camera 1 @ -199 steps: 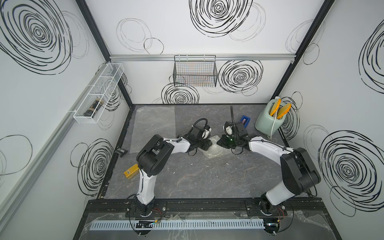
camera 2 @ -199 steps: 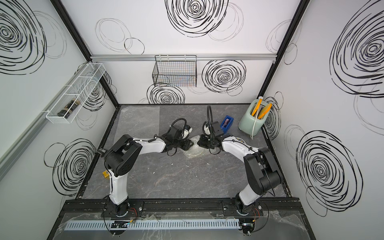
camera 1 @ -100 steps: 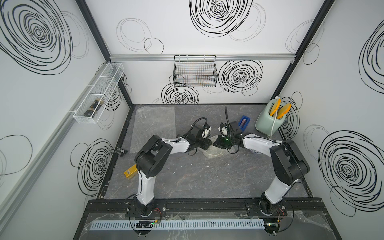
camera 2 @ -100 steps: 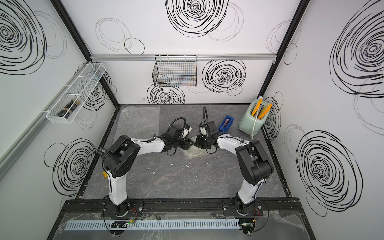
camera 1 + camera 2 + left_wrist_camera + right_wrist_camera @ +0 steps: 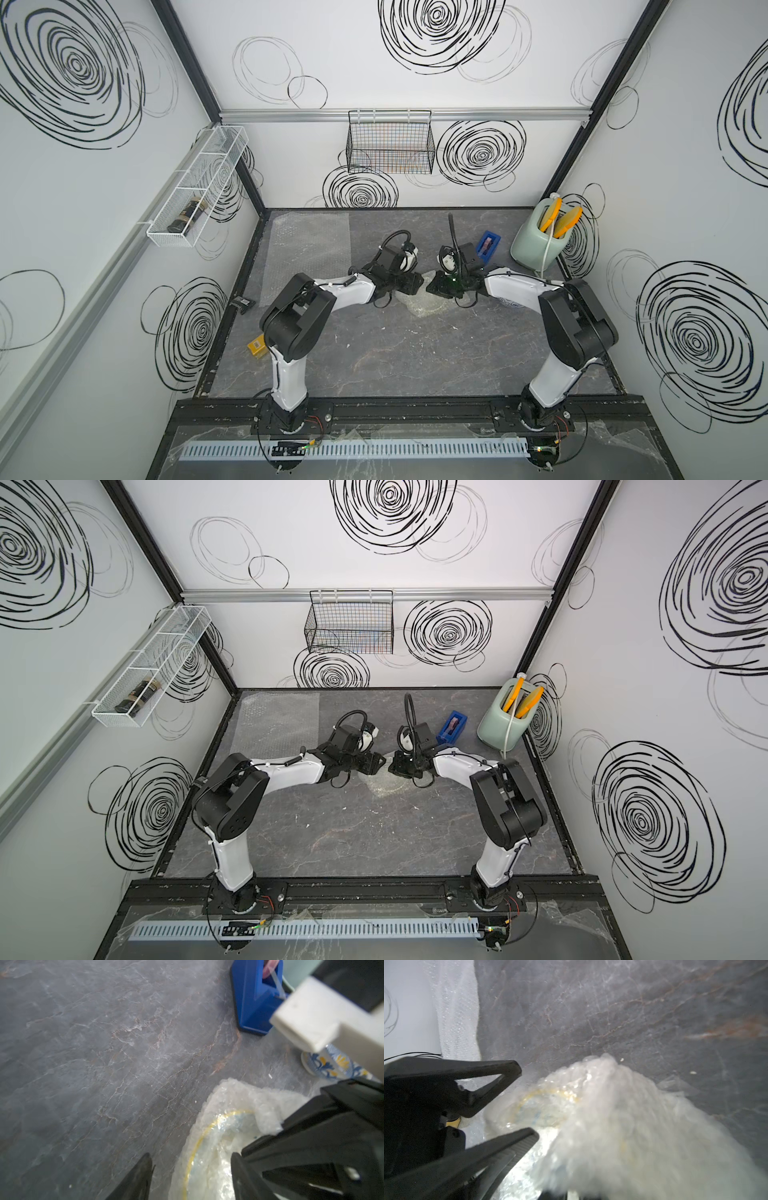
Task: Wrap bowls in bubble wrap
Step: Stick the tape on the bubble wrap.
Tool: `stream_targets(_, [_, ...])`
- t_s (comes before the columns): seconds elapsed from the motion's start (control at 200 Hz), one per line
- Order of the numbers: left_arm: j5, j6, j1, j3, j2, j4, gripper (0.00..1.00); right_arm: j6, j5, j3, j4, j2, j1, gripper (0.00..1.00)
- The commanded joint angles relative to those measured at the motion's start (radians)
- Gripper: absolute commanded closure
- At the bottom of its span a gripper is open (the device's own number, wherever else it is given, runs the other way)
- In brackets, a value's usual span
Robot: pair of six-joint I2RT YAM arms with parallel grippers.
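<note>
Left gripper: fingers spread wide and released, straddling the edge of the cream bowl. The bowl sits mid-table under crumpled bubble wrap. Right gripper: fingers are at the edge of the wrap, nearly closed; whether they are opening or closing cannot be determined. The blue-patterned bowl stands uncovered nearby.

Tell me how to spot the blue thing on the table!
Find the far right corner of the dark grey marbled tabletop, where a pale green plastic jug holds yellow tools. Just left of it sits a small blue plastic tape holder, the only all-blue thing there.
</note>
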Motion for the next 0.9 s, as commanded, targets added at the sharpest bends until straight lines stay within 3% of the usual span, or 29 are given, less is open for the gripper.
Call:
stream_targets(0.0, [-0.087,-0.043,0.013,0.016,-0.088,-0.023,0.26,-0.028,-0.018,0.018,-0.031,-0.118,-0.017,0.75])
stream_targets(0.13, [-0.134,-0.101,0.030,-0.009,-0.174,-0.040,0.14,-0.059,-0.013,0.006,-0.064,-0.223,-0.039,0.61])
stream_targets(0.43, [-0.218,-0.243,0.081,-0.251,-0.479,-0.025,0.08,-0.067,0.050,-0.285,-0.007,-0.505,-0.053,0.32])
stream_targets(0.62, [-0.188,-0.264,0.074,-0.417,-0.646,-0.013,0.07,0.086,0.002,-0.438,0.181,-0.521,-0.002,0.30])
stream_targets(0.896, [-0.171,-0.290,0.056,-0.551,-0.831,-0.052,0.06,0.236,-0.003,-0.398,0.327,-0.308,0.047,0.31])
